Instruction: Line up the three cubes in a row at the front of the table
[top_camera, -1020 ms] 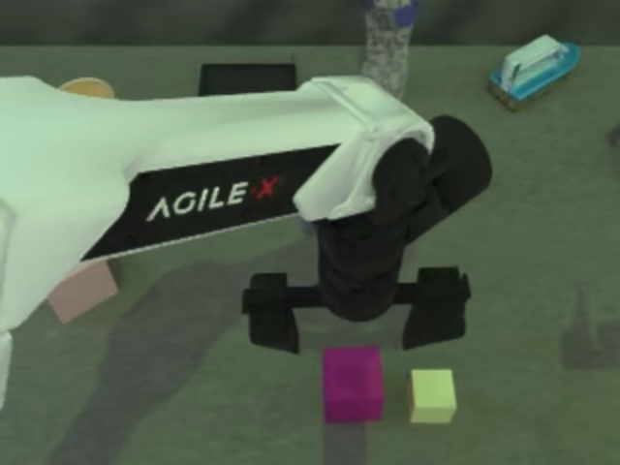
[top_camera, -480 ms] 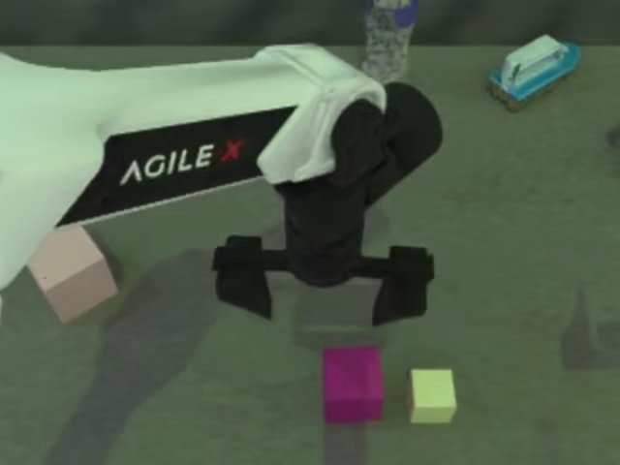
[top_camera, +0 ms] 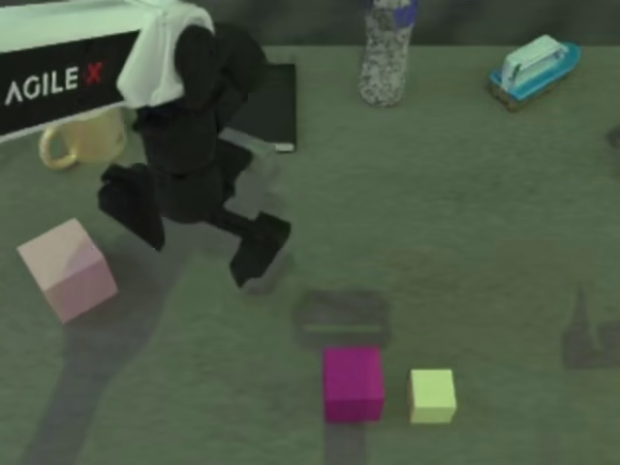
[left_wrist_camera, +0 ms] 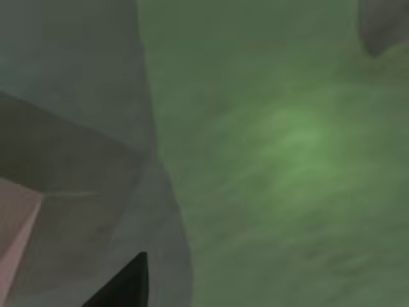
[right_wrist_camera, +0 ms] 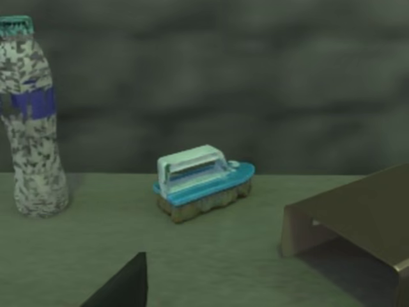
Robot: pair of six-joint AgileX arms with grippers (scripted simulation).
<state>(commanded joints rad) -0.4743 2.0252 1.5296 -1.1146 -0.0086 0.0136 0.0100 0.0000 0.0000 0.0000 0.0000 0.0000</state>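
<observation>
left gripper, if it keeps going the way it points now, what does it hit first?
Probably the table. In the top view the left gripper is open and points down at bare felt. The pale pink cube sits off to its left, not under it; the left wrist view catches only the cube's edge. Height above the table is unclear.

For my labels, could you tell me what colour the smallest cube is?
Pale yellow-green; the smallest cube shows best in the top view.

The left arm covers part of the flat black book [top_camera: 276, 102] and the tan mug [top_camera: 82, 145]; the speckled bottle's [top_camera: 386, 48] top is cut off at the far edge.
</observation>
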